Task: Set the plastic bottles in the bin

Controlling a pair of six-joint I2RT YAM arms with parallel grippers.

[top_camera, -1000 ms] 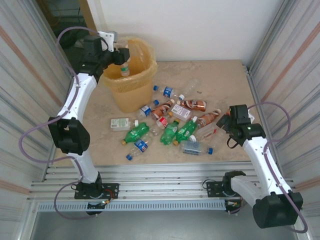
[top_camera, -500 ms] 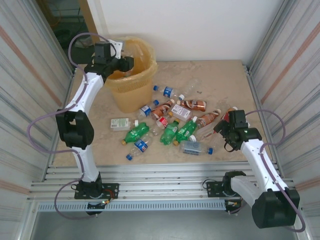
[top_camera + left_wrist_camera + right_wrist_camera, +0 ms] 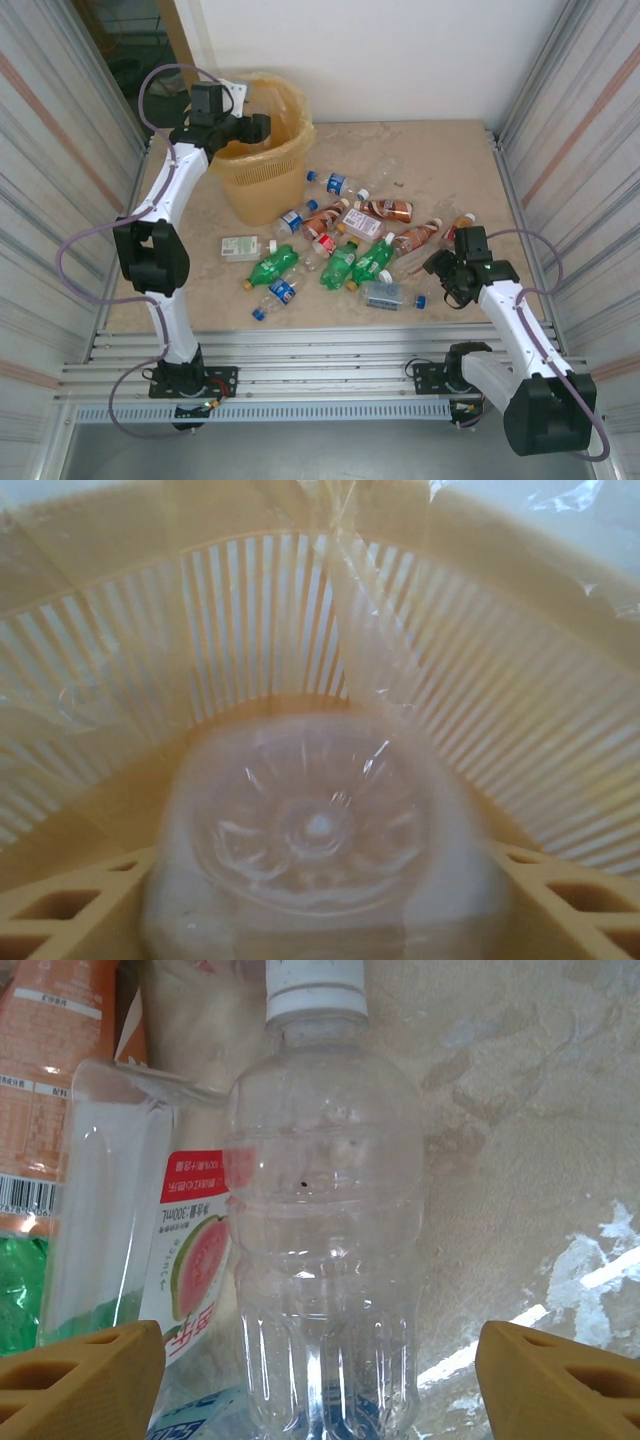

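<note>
Top external view: the left gripper [image 3: 262, 126] hangs over the mouth of the yellow-orange bin [image 3: 260, 190], which stands at the far left of the table [image 3: 440, 160]. In the left wrist view a blurred clear bottle [image 3: 320, 830] shows base-on between the fingers [image 3: 60, 915], inside the bin's bag-lined, slatted wall. Whether the jaws grip it or not I cannot tell. The other plastic bottles [image 3: 340, 262] lie scattered mid-table to the right of the bin, 3 green ones among them. The right gripper [image 3: 438, 266] sits low at the heap's right edge. In the right wrist view its jaws stand released, straddling a white-capped bottle [image 3: 325, 1250] that lies on the table, with a gap on each side.
</note>
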